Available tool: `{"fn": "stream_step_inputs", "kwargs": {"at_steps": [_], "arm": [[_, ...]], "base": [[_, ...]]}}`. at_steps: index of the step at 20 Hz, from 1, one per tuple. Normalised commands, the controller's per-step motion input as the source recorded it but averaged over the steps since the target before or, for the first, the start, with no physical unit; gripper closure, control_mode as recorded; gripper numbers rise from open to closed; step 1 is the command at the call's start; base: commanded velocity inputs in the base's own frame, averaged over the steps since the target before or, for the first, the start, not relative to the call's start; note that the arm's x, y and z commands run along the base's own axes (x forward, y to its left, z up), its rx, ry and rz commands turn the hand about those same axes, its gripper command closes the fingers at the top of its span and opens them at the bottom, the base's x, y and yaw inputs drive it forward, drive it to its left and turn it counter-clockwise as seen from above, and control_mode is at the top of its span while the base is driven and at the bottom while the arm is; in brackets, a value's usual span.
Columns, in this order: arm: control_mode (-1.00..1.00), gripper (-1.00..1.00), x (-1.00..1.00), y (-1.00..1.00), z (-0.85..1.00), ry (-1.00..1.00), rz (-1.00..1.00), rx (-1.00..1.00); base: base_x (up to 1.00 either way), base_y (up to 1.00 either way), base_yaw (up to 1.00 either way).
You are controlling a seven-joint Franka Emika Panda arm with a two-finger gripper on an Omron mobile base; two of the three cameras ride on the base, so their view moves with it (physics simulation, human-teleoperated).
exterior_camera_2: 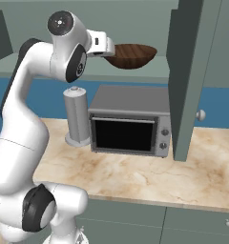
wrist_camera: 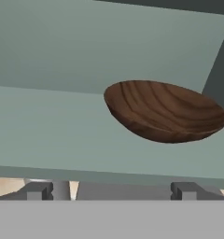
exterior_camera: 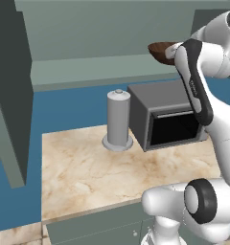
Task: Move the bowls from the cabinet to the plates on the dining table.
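Observation:
A dark brown wood-grain bowl (wrist_camera: pixel 166 112) rests on the pale green shelf (wrist_camera: pixel 48 126) of the open grey-green cabinet (exterior_camera: pixel 88 28). In the hand view it lies ahead and to the right of my gripper (wrist_camera: pixel 111 190), whose two fingertips (wrist_camera: pixel 37 190) stand wide apart with nothing between them. From the right base view the gripper (exterior_camera_2: pixel 110 49) is raised to shelf height, just left of the bowl (exterior_camera_2: pixel 134 55) and short of it. My arm covers part of the bowl (exterior_camera: pixel 159 50) in the left base view. The plates and the dining table are out of view.
Below the shelf, a grey toaster oven (exterior_camera_2: pixel 128 124) and a grey upright cylinder (exterior_camera_2: pixel 77 116) stand on a beige marble counter (exterior_camera_2: pixel 135 176). The cabinet's open doors hang at the left (exterior_camera: pixel 11 95) and the right (exterior_camera_2: pixel 188 81).

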Motion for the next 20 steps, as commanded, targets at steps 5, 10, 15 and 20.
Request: {"fn": "stream_step_inputs", "kwargs": {"at_steps": [5, 10, 15, 20], "arm": [[-1.00, -1.00, 0.25, -0.03, -0.02, 0.00, 0.00, -0.01], [-1.00, -1.00, 0.33, -0.08, -0.06, 0.00, 0.01, -0.02], [-1.00, -1.00, 0.30, -0.07, -0.02, 0.02, 0.01, -0.01], [-1.00, -1.00, 0.37, -0.06, -0.03, 0.02, 0.02, -0.01]], "base": [[0.00, 0.00, 0.00], [0.00, 0.00, 0.00], [0.00, 0.00, 0.00], [0.00, 0.00, 0.00]]}}
